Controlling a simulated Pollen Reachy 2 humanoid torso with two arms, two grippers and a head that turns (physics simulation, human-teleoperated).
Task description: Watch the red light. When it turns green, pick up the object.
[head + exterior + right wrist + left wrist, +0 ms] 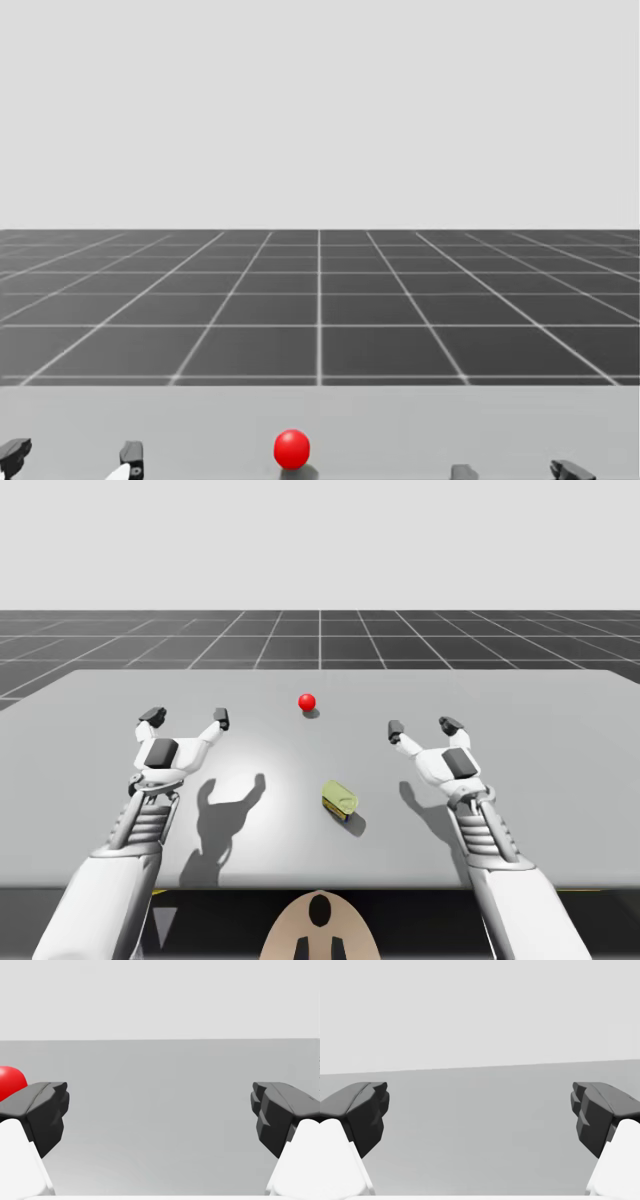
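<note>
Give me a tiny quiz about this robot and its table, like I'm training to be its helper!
1. What colour is the light now?
2. True or false: my left tool holds the yellow-green object.
3. My right tool is: A open, B shut on the object, C resting on the light.

Key: 1 red; 2 false, the object lies on the table; 3 A.

Small round light [307, 702], glossy red, not green, sitting between left gripper [187, 718] and right gripper [423, 727], slightly ahead of both. Yellow-green block [340, 800] lying flat, askew, back behind right gripper's fingertips on its inner side, untouched.
</note>
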